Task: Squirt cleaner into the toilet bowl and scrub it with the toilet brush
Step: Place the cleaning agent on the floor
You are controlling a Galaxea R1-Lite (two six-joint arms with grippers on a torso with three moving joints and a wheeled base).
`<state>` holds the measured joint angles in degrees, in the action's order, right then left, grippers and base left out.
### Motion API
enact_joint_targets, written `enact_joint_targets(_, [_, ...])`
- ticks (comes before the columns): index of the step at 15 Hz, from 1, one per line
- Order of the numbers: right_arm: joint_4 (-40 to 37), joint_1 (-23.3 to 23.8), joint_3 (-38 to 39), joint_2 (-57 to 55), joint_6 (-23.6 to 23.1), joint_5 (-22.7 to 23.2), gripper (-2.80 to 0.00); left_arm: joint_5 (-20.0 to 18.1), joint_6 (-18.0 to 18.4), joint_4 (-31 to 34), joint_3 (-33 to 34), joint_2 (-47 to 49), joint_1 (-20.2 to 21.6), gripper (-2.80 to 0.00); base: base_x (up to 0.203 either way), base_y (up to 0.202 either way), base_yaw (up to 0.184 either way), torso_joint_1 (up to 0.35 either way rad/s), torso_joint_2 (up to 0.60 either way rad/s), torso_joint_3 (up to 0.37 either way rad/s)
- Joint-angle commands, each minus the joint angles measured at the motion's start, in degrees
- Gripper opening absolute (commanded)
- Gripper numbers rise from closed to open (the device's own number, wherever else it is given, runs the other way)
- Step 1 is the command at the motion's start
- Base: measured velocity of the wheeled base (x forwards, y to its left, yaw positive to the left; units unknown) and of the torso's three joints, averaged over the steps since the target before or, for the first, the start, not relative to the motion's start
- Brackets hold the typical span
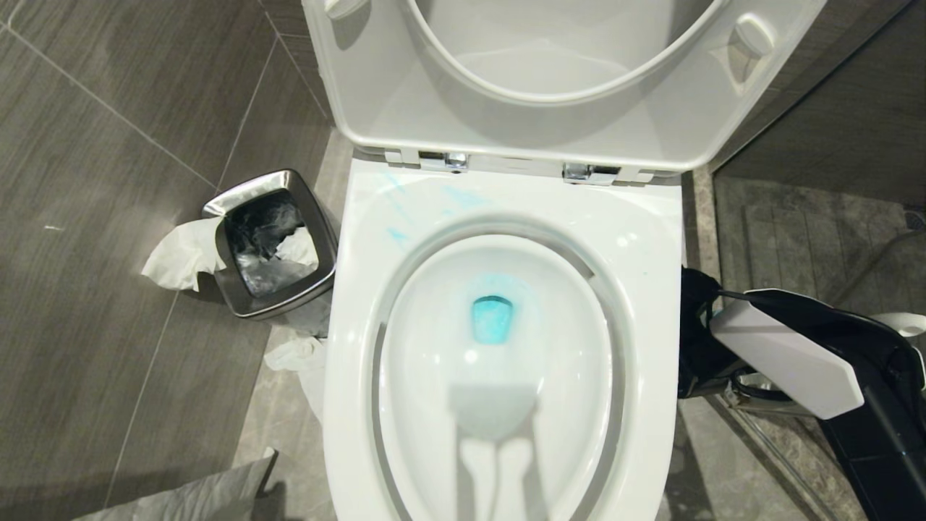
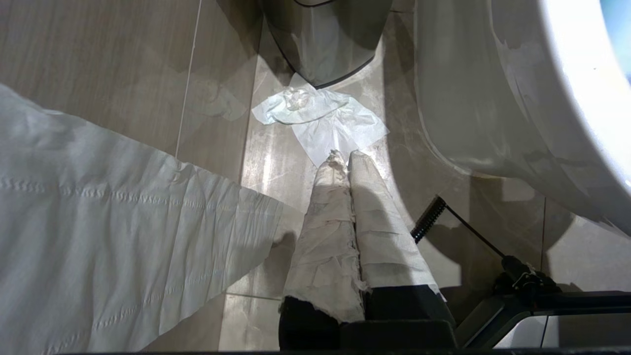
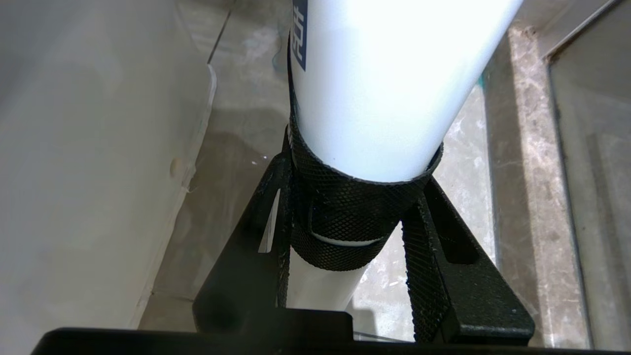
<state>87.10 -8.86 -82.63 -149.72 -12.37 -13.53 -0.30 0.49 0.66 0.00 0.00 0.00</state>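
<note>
The toilet bowl (image 1: 362, 289) fills the middle of the head view, its lid and seat raised. Turquoise cleaner (image 1: 492, 318) pools in the water, and faint blue streaks lie on the back of the rim. Low beside the bowl's right side, my right gripper (image 1: 698, 329) (image 3: 345, 212) is shut on a white bottle (image 3: 384, 88) at its black textured band, over the floor. My left gripper (image 2: 343, 155), its fingers wrapped in white, is shut on nothing and points at the floor left of the bowl. I cannot tell whether a white rounded end (image 1: 904, 322) behind my right arm is the toilet brush.
A square steel waste bin (image 1: 271, 242) (image 2: 320, 44) stands left of the toilet, with tissue (image 1: 181, 253) hanging over it. More tissue (image 1: 296, 354) (image 2: 320, 118) lies on the floor. A paper sheet (image 2: 98, 222) hangs by my left gripper. A glass partition (image 1: 832, 108) borders the right.
</note>
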Motion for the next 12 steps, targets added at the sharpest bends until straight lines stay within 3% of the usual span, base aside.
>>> enact_joint_targets(1, [0.6,0.0,-0.1,1.1,-0.1,-0.1,-2.8,0.0,0.0,0.0,0.1,0.1,0.0,-2.8,0.0,0.0,0.0,0.007,0.0,-0.061])
enact_joint_targets(12, [0.6,0.1,-0.8,-2.0,-1.1,2.5,-2.8,-0.1,0.3,0.0,0.1,0.1,0.0,-2.8,0.0,0.0,0.0,0.001,0.0,-0.011])
